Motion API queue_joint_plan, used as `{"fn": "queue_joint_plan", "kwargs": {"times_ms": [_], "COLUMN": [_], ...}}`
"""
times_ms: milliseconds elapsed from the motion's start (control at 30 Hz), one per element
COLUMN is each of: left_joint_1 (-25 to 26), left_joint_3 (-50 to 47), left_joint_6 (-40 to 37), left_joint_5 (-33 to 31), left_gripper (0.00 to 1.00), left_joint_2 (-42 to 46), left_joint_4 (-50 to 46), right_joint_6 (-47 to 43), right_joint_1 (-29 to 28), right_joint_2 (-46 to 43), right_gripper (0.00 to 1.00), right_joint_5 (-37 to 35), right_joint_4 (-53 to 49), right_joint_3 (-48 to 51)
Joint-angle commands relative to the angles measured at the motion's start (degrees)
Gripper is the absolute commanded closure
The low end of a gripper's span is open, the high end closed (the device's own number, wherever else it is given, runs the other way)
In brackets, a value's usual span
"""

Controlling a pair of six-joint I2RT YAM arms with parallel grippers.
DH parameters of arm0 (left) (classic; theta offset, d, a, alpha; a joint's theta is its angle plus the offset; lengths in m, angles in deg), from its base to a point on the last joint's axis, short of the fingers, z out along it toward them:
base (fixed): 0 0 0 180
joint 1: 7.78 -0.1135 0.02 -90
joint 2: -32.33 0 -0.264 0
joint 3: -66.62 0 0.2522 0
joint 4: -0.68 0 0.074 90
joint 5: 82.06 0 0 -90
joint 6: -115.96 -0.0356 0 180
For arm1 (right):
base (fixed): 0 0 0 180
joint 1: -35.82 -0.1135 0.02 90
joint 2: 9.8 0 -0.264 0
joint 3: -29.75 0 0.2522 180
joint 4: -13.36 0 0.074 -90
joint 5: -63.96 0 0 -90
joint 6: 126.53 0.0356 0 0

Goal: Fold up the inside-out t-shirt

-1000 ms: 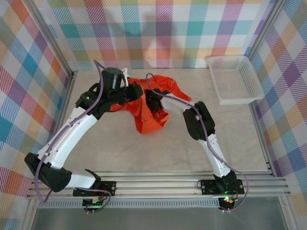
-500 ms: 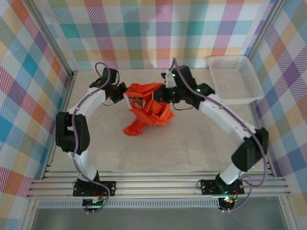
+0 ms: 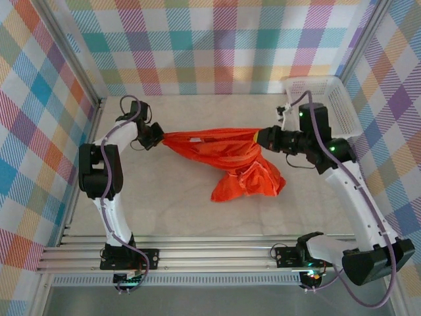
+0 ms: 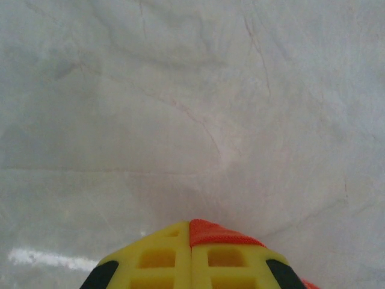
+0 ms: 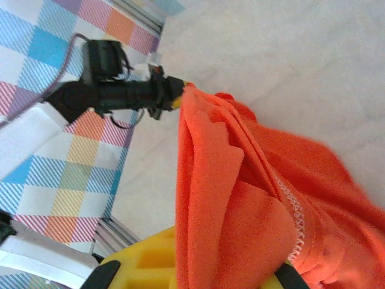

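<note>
The bright orange inside-out t-shirt [image 3: 223, 150] hangs stretched between my two grippers above the table, its lower part bunched and drooping toward the table [image 3: 247, 181]. My left gripper [image 3: 160, 137] is shut on the shirt's left end; in the left wrist view a bit of orange fabric [image 4: 219, 233] shows between its yellow fingers [image 4: 159, 259]. At the right, my right gripper [image 3: 260, 137] is shut on the other end, and in the right wrist view the shirt's cloth [image 5: 240, 198] runs from its jaws to the left gripper [image 5: 171, 96]. The chest print is hidden.
A white mesh basket [image 3: 322, 108] stands at the back right corner, just behind the right arm. Checked walls enclose the pale table [image 3: 171, 197] on three sides, with metal rails along the near edge [image 3: 210, 253].
Both grippers have moved apart, the left one to the left and the right one far to the right. The shirt has been pulled from a crumpled bundle into a long stretched band.
</note>
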Motion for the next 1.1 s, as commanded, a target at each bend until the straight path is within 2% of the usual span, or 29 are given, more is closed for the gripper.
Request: {"fn": "queue_joint_plan", "kwargs": {"times_ms": [0, 67, 100, 200, 233, 333, 433, 500, 533, 567, 700, 967, 1033, 1067], "left_joint_1": [0.3, 2.6, 4.0, 8.7, 10.3, 14.0, 17.8, 20.5, 21.7, 22.5, 25.3, 28.2, 29.1, 29.2], "left_joint_3": [-2.7, -3.8, -4.5, -6.9, -7.8, -9.3, -11.9, -12.9, -13.0, -13.0, -13.3, -13.8, -12.6, -11.8], "left_joint_6": [0.2, -2.0, -3.7, -10.7, -12.8, -15.8, -16.7, -17.6, -18.1, -18.5, -20.2, -18.7, -17.6, -17.0], "left_joint_5": [-4.0, -1.9, 0.0, 4.2, 5.9, 10.6, 14.6, 16.2, 16.9, 17.6, 19.6, 18.0, 17.1, 17.2], "left_gripper": [1.00, 1.00, 0.92, 0.58, 0.51, 0.40, 0.08, 0.06, 0.01, 0.00, 0.00, 0.01, 0.05, 0.13], "left_joint_2": [5.5, 8.5, 10.2, 15.3, 16.7, 18.6, 18.7, 17.7, 16.6, 15.5, 11.1, 3.8, 1.0, -0.5], "left_joint_4": [0.1, 1.1, 2.2, 5.1, 5.8, 7.5, 12.5, 14.5, 16.4, 16.7, 18.2, 27.0, 28.6, 29.5], "right_joint_6": [0.7, 2.2, 3.0, 2.8, 2.4, 0.8, -0.1, -0.5, -0.6, -0.8, -1.1, -1.7, -1.7, -1.7], "right_joint_1": [0.9, 0.7, 0.5, -0.5, -0.6, -0.6, -0.6, -0.6, -0.7, -0.5, -0.5, -0.2, -0.2, -0.2], "right_joint_2": [2.5, 5.2, 6.4, 8.4, 8.6, 8.8, 9.7, 10.2, 10.3, 10.3, 10.4, 11.1, 11.3, 11.4], "right_gripper": [1.00, 1.00, 1.00, 1.00, 1.00, 1.00, 1.00, 1.00, 1.00, 1.00, 1.00, 1.00, 1.00, 1.00], "right_joint_5": [0.1, 3.7, 5.6, 7.4, 7.4, 6.6, 6.7, 6.7, 6.3, 5.9, 5.0, 4.8, 4.7, 4.7], "right_joint_4": [5.0, 9.0, 10.8, 12.4, 12.0, 10.0, 8.7, 8.4, 8.2, 8.0, 7.2, 6.4, 6.4, 6.3], "right_joint_3": [7.9, 12.0, 13.4, 13.7, 13.2, 11.1, 9.5, 9.0, 8.9, 8.9, 8.3, 6.6, 6.3, 6.2]}}
